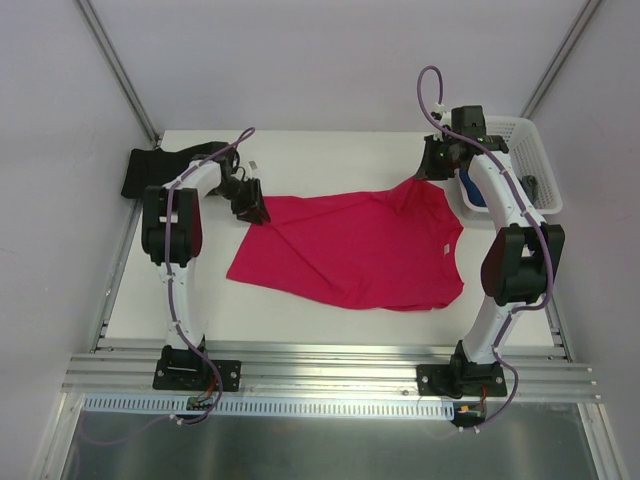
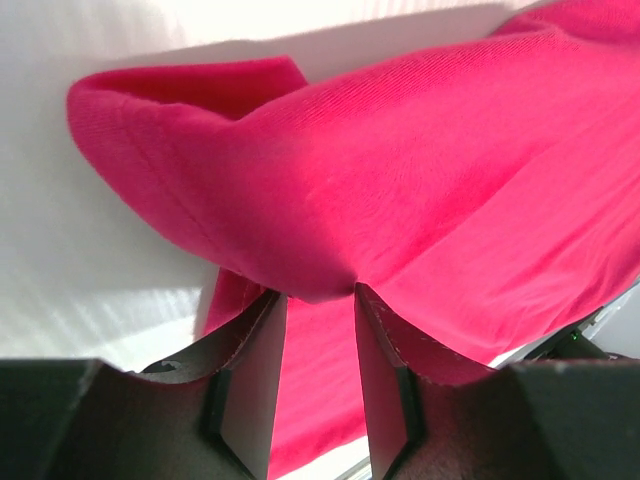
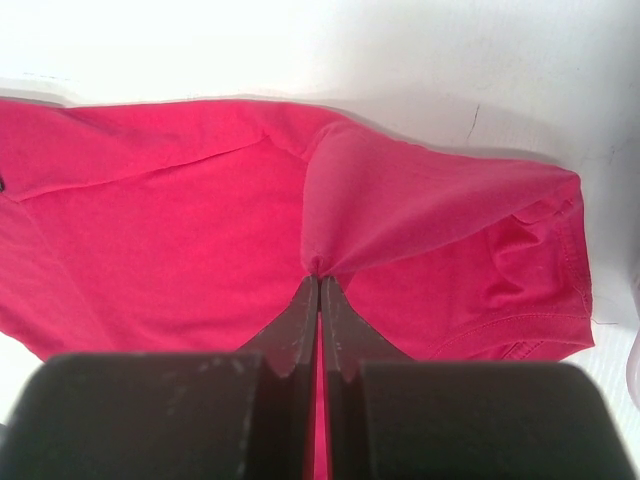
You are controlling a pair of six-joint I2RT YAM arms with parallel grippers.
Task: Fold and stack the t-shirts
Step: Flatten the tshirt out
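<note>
From above, the pink t-shirt [image 1: 350, 250] lies spread on the white surface [image 1: 330, 155], its long way running from one claw to the other. The left claw [image 1: 250, 205] is at the shirt's left far corner, and the right claw [image 1: 424, 182] is at its right far edge. Most of the cloth lies on the near side of both claws, toward the arm bases. Each arm has the end closest to it. A black t-shirt [image 1: 150, 170] sits behind and to the left of the left claw, well apart from the pink one. A white basket [image 1: 535, 165] stands just to the right of the right claw.

From the left wrist, the claw is partly open, with a thick fold of pink cloth stuffed between its tips. I think it is not yet holding that fold, because the tips are still apart there.

From the right wrist, the claw is squeezed tight on a small pinch of the shirt, and the cloth rises to a little peak at its tips.

The next move likely turns on this: once both claws hold the far edge, that edge can be pulled over toward the near side (a fold, I guess).
</note>
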